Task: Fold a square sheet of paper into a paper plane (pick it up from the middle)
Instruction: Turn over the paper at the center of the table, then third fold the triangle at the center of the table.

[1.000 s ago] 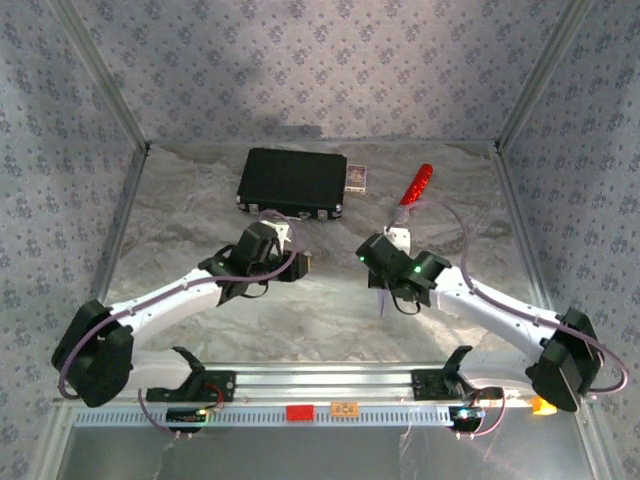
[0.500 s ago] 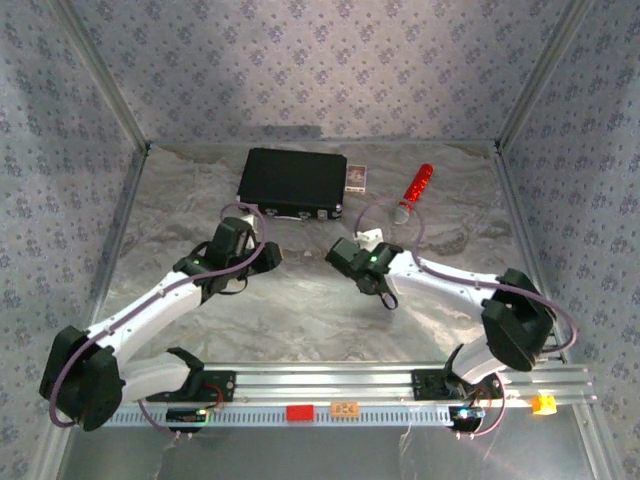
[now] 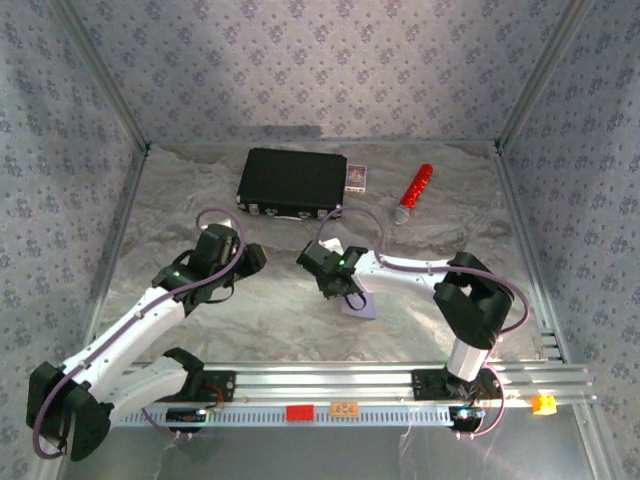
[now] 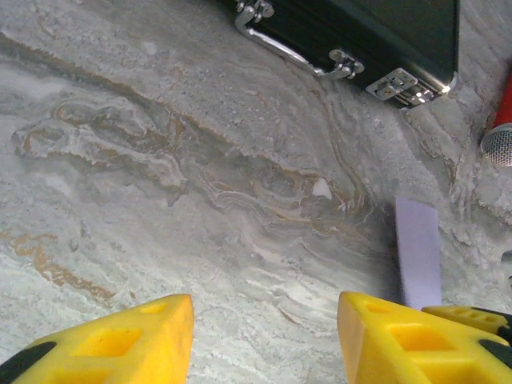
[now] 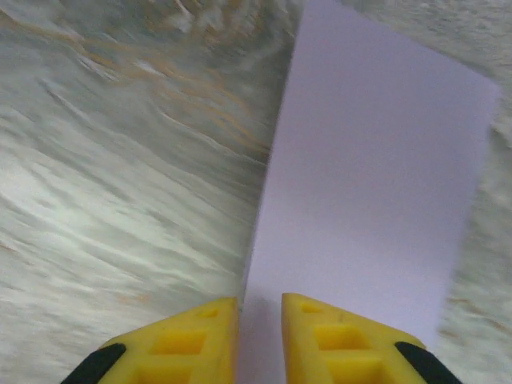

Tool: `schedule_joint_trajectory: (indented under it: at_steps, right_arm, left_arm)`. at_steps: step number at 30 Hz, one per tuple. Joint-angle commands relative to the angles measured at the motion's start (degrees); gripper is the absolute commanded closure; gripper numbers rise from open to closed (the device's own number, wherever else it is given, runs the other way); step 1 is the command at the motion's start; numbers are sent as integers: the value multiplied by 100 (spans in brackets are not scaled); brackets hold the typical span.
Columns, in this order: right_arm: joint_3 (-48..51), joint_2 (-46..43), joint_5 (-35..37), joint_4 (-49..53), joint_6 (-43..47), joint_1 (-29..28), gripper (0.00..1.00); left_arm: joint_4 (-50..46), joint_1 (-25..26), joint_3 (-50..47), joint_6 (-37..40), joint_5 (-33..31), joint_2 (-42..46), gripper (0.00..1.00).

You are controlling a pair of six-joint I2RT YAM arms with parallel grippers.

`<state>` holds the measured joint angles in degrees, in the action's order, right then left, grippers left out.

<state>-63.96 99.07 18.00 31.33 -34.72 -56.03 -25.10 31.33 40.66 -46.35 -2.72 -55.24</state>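
Observation:
The pale lilac sheet of paper (image 3: 361,304), folded into a narrow strip, lies on the marbled table just right of centre. I cannot make out a pointed plane shape in it. My right gripper (image 3: 348,292) hovers right over its near end. In the right wrist view the yellow fingertips (image 5: 206,320) stand a narrow gap apart, with the paper (image 5: 376,200) flat beneath and beyond them, so the right gripper (image 5: 260,308) is open. My left gripper (image 3: 252,258) is open to the left of the paper and holds nothing. The left gripper (image 4: 266,308) sees the paper (image 4: 418,252) at its right.
A black case (image 3: 292,182) lies at the back, with a small white-and-dark card box (image 3: 356,178) at its right end. A red-and-silver cylinder (image 3: 413,191) lies at the back right. In the left wrist view the case (image 4: 384,40) and the cylinder (image 4: 500,128) sit ahead.
The right arm swung left and lowered the paper onto the table, and its jaws parted. The left gripper drew back to the left and opened wider.

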Motion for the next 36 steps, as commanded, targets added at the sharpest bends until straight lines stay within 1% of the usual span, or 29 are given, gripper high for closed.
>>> schedule_joint_trajectory:
  at_steps: [1,4,5,7,9,10,12,13,15,17,21,23,25,30,36]
  right_arm:
    - [345,-542,-823,-1015,-480,217,62]
    - [1125,-1297,-1400,-1797,-542,631,54]
    - [1382,-1528,-1639,-2000,-522,780,54]
    - [1988,-2010,-2067,-2352,-726,1209,58]
    - [2638,-2409,-2612,-2803,-875,1609,70]
    - [2951,-2593,-2912,-3029,-971,1874,73]
    - [3402,-2868,-3362,-3319,-1088,2211,79]
    - [3598,-2974,-3497,-3367,-1106,2348,80]
    - [3846,-3074,-3792,-3485,-1099,2545,80]
    - [4040,-3055,-4157,-3722,-1133,2702,83]
    - [4181,-2847,-4351,-4063,-1207,2793,85]
    - [4155,-2642,-4443,-4219,-1235,2818,85]
    - [4105,-2392,-4609,-4419,-1268,2851,88]
    - [4050,-1835,-4604,-4442,-1239,2950,89]
    - [4401,-1470,-4560,-4850,-1671,3010,90]
  left_arm:
    - [-34,-70,-27,256,482,-95,50]
    - [249,-69,-28,326,1107,-518,50]
    - [380,-62,-30,328,1335,-665,51]
    - [801,-43,-32,306,1854,-1021,55]
    - [1135,46,-1,294,2180,-1371,58]
    - [1239,116,68,272,2242,-1579,60]
    - [1417,290,213,196,2302,-1946,63]
    - [1513,400,277,137,2322,-2131,63]
    - [1706,555,373,45,2386,-2453,64]
    - [1890,666,439,-51,2495,-2769,64]
    - [2357,725,461,-288,2823,-3263,65]
    - [2447,724,492,-346,2877,-3400,65]
    - [2508,725,513,-371,2924,-3503,65]
    - [2534,733,617,-375,3012,-3709,64]
    - [2663,828,735,-415,3174,-3987,64]
